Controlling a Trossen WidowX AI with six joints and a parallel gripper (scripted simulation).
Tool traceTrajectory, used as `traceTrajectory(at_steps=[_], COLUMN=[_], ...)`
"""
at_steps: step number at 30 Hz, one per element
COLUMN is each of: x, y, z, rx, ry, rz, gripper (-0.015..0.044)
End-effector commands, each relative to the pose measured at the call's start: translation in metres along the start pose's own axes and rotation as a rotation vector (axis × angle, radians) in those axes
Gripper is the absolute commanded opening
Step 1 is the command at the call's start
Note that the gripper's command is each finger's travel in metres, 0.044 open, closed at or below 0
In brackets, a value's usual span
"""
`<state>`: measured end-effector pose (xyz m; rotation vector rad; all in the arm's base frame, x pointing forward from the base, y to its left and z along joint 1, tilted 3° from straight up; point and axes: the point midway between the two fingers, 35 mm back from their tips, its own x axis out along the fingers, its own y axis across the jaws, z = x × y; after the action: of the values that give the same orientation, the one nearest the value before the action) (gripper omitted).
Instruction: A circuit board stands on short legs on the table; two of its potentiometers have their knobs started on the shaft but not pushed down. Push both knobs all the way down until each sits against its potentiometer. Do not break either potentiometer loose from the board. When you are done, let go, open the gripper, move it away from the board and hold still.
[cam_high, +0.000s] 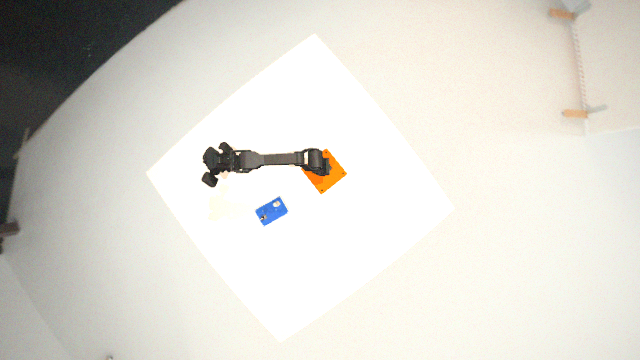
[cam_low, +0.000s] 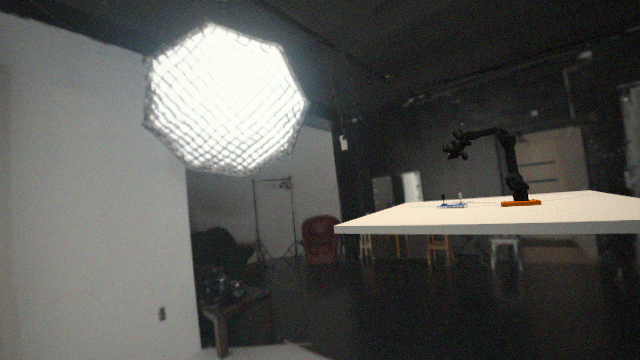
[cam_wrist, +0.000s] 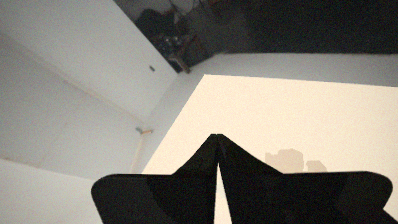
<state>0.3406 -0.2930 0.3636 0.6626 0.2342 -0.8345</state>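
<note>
The blue circuit board (cam_high: 280, 210) (cam_low: 453, 206) stands low on the table (cam_high: 350, 215) (cam_low: 480, 220). A pale knob (cam_high: 276, 203) (cam_low: 460, 196) and a dark knob (cam_high: 263, 217) (cam_low: 443, 197) stand up near its opposite ends. They look too small here to tell how far each is down on its shaft, and the potentiometers are not distinct. My gripper (cam_wrist: 216, 139) is shut and empty, its fingertips meeting. It hangs high above the table, well above the board's height, and off to the upper left of the board in the top view. The board is not in the wrist view.
The arm stands on an orange base plate (cam_high: 335, 177) (cam_low: 521, 203), to the upper right of the board in the top view. The arm's shadow (cam_wrist: 285, 160) falls on the table in the wrist view. A table corner (cam_wrist: 205, 76) shows beyond the fingertips.
</note>
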Motion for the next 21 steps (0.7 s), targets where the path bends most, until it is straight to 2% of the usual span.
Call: traceTrajectory(at_steps=[1,21], x=[0.006,-0.012], y=[0.009,0.035], z=[-0.038,-0.182], rx=[-0.1,-0.542], ry=[0.116,0.548], rz=[-0.009,0.027], gripper=[0.0,0.0])
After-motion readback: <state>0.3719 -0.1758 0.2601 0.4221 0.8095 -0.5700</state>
